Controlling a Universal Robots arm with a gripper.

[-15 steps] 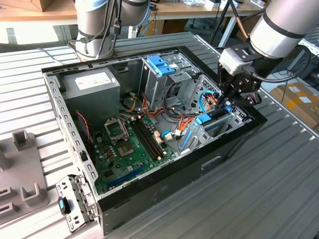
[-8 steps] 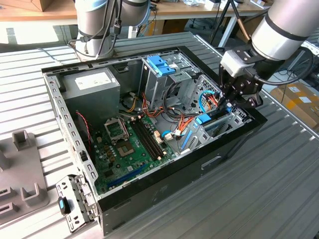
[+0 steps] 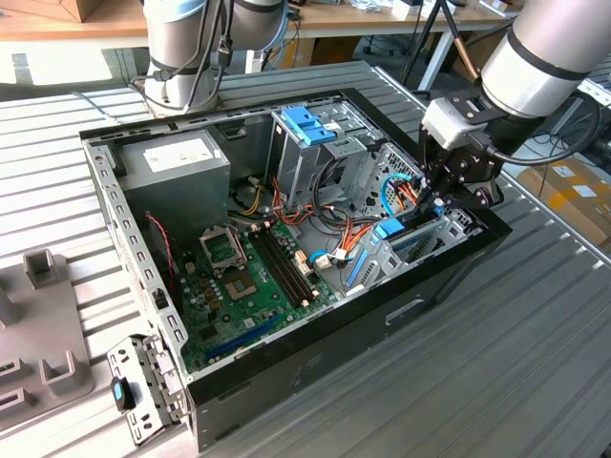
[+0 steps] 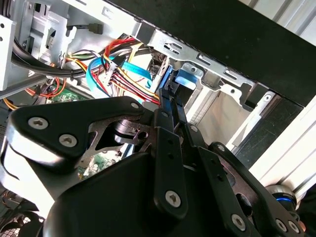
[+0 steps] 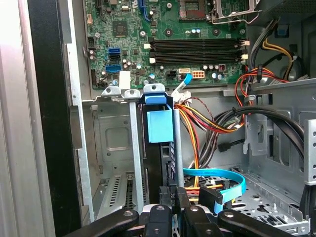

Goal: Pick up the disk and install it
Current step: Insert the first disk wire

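The disk point(image 3: 389, 230) stands on edge in a metal bay slot at the front corner of the open computer case point(image 3: 315, 367), on the exterior view's right. In the first wrist view its blue rail and tab point(image 5: 159, 126) sit between upright metal slats, with the dark body below them. My gripper point(image 3: 435, 204) reaches down into that bay from the right. In both wrist views its two thin black fingers point(image 5: 167, 193) lie close together on the disk's near end. The blue rail point(image 4: 186, 78) shows just beyond the gripper point(image 4: 169, 101).
Bundles of red, orange and blue cables point(image 5: 207, 123) run beside the bay. The green motherboard point(image 3: 243, 277), a grey power-supply box point(image 3: 177, 172) and a drive cage with a blue handle point(image 3: 307, 124) fill the case. A second arm's base point(image 3: 181, 57) stands behind. Grey fixtures point(image 3: 43, 324) sit on the left.
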